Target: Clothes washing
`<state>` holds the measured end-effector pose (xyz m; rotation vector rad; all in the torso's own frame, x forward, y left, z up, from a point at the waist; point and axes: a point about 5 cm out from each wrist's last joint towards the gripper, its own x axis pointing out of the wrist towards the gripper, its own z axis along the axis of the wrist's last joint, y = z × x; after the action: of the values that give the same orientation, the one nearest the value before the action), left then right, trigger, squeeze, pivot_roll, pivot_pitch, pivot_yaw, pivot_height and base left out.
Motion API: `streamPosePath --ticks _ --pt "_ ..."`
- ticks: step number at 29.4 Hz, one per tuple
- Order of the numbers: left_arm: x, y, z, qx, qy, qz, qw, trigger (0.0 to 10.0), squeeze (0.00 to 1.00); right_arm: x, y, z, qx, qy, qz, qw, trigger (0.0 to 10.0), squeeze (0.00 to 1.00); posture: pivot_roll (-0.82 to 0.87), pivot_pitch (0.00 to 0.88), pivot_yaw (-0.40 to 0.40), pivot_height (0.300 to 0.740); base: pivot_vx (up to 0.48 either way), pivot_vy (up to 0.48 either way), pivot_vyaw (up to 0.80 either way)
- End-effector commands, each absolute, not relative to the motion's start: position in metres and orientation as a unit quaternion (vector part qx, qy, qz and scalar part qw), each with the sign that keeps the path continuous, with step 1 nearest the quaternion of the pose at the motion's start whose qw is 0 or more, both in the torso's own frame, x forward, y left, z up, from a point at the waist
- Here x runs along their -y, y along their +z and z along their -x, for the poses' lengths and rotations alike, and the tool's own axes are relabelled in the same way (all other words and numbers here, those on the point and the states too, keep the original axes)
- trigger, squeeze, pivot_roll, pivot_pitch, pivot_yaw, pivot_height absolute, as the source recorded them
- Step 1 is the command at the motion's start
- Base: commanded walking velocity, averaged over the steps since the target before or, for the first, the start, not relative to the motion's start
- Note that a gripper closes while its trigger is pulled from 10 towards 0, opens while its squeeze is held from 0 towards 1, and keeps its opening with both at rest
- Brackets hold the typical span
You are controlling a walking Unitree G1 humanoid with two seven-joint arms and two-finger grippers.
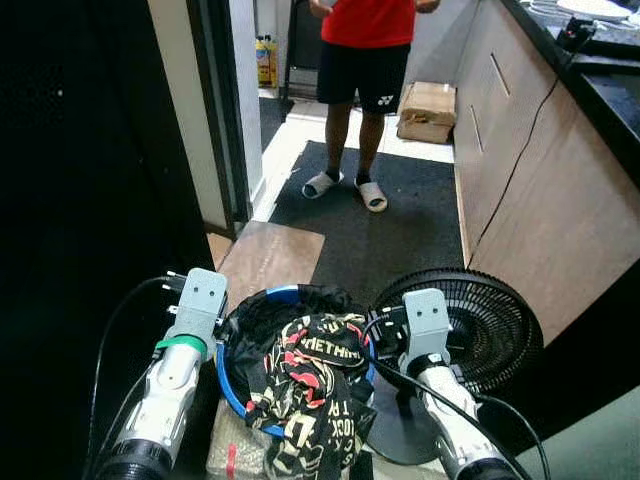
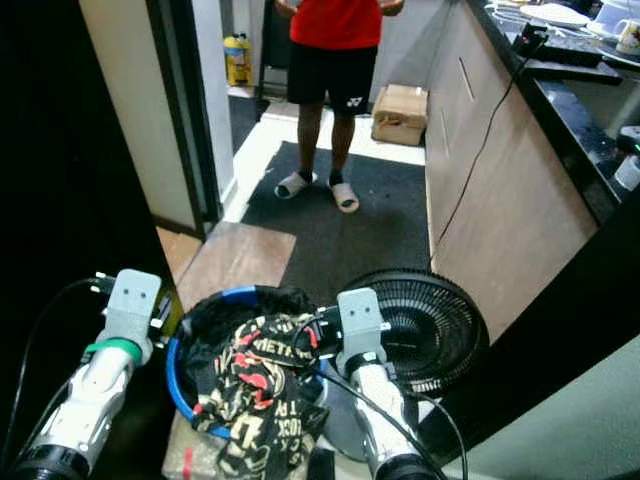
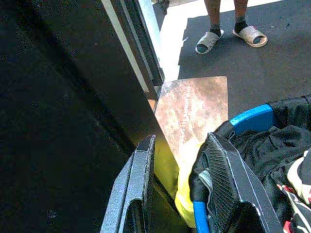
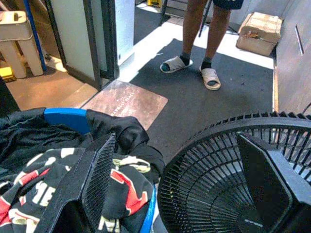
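A round blue basket [image 1: 228, 385] heaped with dark clothes, a black, red and cream printed shirt [image 1: 310, 385] on top, sits low between my two arms. My left gripper [image 3: 181, 138] is at the basket's left side and stands open. The blue rim [image 3: 199, 218] and a yellowish cloth lie against one finger [image 3: 221, 179], with a gap to the other finger. At the basket's right side my right gripper [image 4: 177, 138] is open wide. One of its fingers [image 4: 95, 189] rests by the clothes and rim, the other in front of the fan.
A black floor fan [image 1: 480, 325] stands close on the right of the basket. A person in a red top [image 1: 368, 20] stands ahead on a dark mat [image 1: 400, 220]. Wooden cabinets [image 1: 520, 190] line the right. A dark wall and door frame [image 1: 215, 120] close the left. A cardboard box [image 1: 428, 110] lies far ahead.
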<state>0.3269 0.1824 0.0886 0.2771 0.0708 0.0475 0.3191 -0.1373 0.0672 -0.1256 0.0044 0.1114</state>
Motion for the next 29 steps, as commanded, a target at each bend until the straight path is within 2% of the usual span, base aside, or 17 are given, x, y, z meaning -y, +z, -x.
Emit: streamPosePath --ticks 1,7,16,29 --pt "-0.1813 0.0829 -0.3252 -0.045 0.024 -0.132 0.99 10.0 0.0 0.1393 0.0608 -0.3155 -0.014 0.053 0.059 0.997 10.0 0.0 0.06 0.036 0.006 0.74 0.0 0.0 0.0" --pt "-0.1815 0.0823 -0.3252 -0.048 0.028 -0.124 0.991 10.0 0.0 0.1396 0.0606 -0.3155 -0.014 0.052 0.059 0.997 10.0 0.0 0.06 0.036 0.007 0.74 0.0 0.0 0.0" --pt "-0.1837 0.0819 -0.3253 -0.05 0.032 -0.122 0.991 10.0 0.0 0.1392 0.0604 -0.3153 -0.014 0.053 0.059 0.997 10.0 0.0 0.06 0.035 0.006 0.74 0.0 0.437 0.0" --pt "-0.1811 0.0824 -0.3262 -0.048 0.026 -0.13 0.99 10.0 0.0 0.1409 0.0606 -0.3153 -0.014 0.05 0.061 0.997 10.0 0.0 0.05 0.034 0.009 0.74 0.0 0.0 0.0"
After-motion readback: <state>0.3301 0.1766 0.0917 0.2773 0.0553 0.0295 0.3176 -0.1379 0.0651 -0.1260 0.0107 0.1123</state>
